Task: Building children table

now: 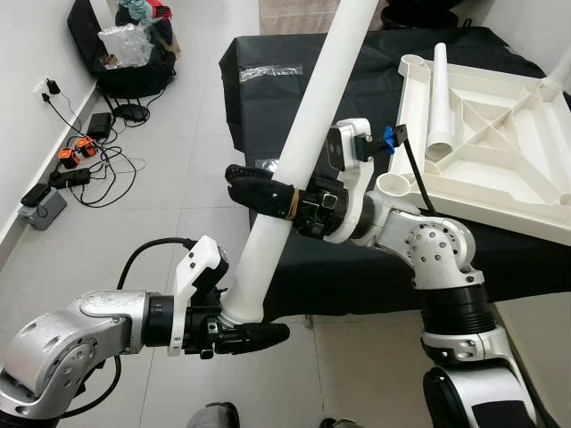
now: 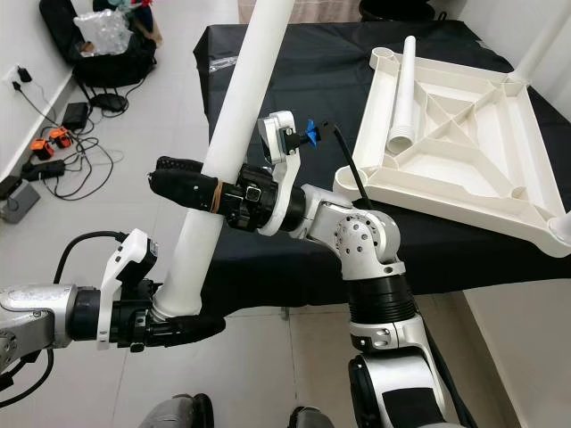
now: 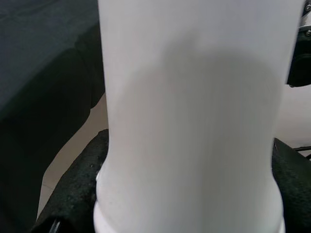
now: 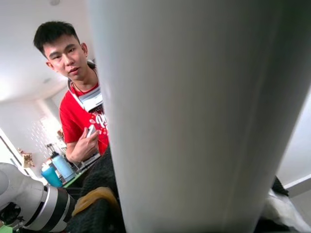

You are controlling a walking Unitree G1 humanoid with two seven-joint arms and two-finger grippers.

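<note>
A long white table leg (image 1: 303,152) slants from low on my left up toward the far right, in front of the black-draped table. My left gripper (image 1: 254,326) is shut on its lower end, with black fingers (image 3: 73,194) on both sides of the tube. My right gripper (image 1: 235,184) is shut on the leg at mid-length, its fingers reaching past the tube to the left. The white tabletop (image 1: 500,134) lies upside down on the black cloth (image 1: 294,98) at right. A second leg (image 1: 439,98) lies inside it, and a round corner socket (image 1: 393,185) faces me.
Cables, chargers and a power strip (image 1: 85,156) litter the tiled floor at left, with dark bags (image 1: 134,49) by the wall. A clear plastic bag (image 1: 268,73) lies on the cloth. A person in a red shirt (image 4: 82,111) stands behind me.
</note>
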